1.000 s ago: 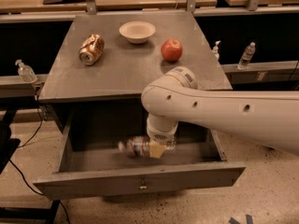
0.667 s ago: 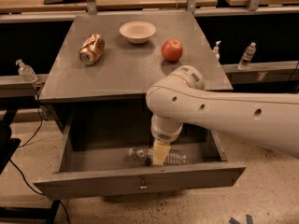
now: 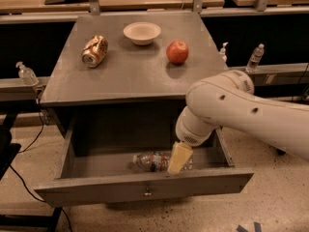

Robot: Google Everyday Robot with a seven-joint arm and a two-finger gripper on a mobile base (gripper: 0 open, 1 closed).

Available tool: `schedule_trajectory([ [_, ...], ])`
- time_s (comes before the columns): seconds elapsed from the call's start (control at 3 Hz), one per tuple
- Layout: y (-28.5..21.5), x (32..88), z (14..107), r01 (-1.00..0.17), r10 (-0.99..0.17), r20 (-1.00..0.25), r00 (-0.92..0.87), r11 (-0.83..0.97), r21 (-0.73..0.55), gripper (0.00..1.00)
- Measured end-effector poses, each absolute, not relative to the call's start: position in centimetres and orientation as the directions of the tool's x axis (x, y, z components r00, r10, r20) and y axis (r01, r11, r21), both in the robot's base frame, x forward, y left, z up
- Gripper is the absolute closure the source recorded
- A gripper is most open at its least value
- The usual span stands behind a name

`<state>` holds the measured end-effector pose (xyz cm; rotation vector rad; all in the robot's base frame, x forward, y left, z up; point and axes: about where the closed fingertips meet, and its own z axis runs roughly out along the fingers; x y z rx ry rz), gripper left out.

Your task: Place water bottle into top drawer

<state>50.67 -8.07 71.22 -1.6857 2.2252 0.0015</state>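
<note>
The water bottle (image 3: 152,160), clear with a red-and-blue label band, lies on its side on the floor of the top drawer (image 3: 96,190). The drawer is pulled out from the grey cabinet, with a small metal lock (image 3: 147,192) at the centre of its front panel. My gripper (image 3: 179,159) reaches down into the drawer over the bottle's right end. Its cream finger (image 3: 179,156) covers part of the bottle. The jaws are open and no longer hold the bottle. The white arm (image 3: 241,110) comes in from the right.
On the cabinet top (image 3: 130,76) are a dented soda can (image 3: 94,50), a white bowl (image 3: 142,32) and a red apple (image 3: 177,51). A pump dispenser (image 3: 26,74) stands at the left. A small upright bottle (image 3: 255,57) stands on the right ledge.
The gripper lowered the bottle onto the drawer floor and let it go. It then shifted a little right while the bottle stayed put.
</note>
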Motion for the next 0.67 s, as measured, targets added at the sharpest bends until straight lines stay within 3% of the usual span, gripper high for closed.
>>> schedule_trajectory([
  [0.67,-8.15,49.93,71.50,-0.939,-0.924,-0.308,-0.226,0.291,-0.185,0.00],
])
